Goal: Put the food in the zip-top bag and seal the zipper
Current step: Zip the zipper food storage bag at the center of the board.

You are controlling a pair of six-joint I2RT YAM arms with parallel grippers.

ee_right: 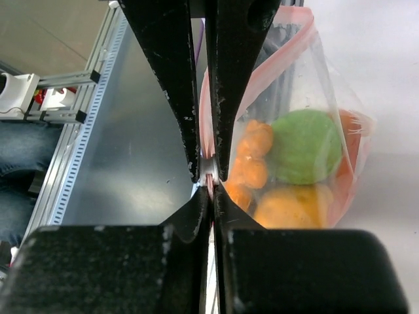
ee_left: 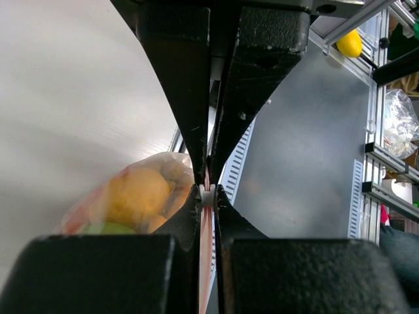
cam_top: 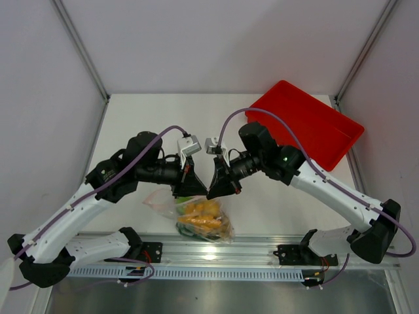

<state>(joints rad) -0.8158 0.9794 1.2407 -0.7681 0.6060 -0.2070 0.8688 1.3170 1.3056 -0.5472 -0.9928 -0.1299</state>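
Note:
The clear zip-top bag [cam_top: 200, 216] hangs between both grippers near the table's front edge. The food [cam_top: 203, 216] is inside it: a yellow-orange round fruit [ee_left: 134, 195], orange lumpy pieces [ee_right: 252, 160], a green piece [ee_right: 304, 145]. My left gripper [cam_top: 192, 185] is shut on the zipper [ee_left: 207, 196], the pinkish-red strip running between its fingers. My right gripper [cam_top: 217, 186] is shut on the same zipper [ee_right: 211, 171], close beside the left one. In the wrist views the bag body [ee_right: 308, 131] bulges off to one side of each pair of jaws.
A red tray [cam_top: 308, 124] lies at the back right of the table. An aluminium rail [cam_top: 262, 252] runs along the near edge under the bag. Shelving with a yellow item [ee_left: 349, 43] stands beyond the table edge.

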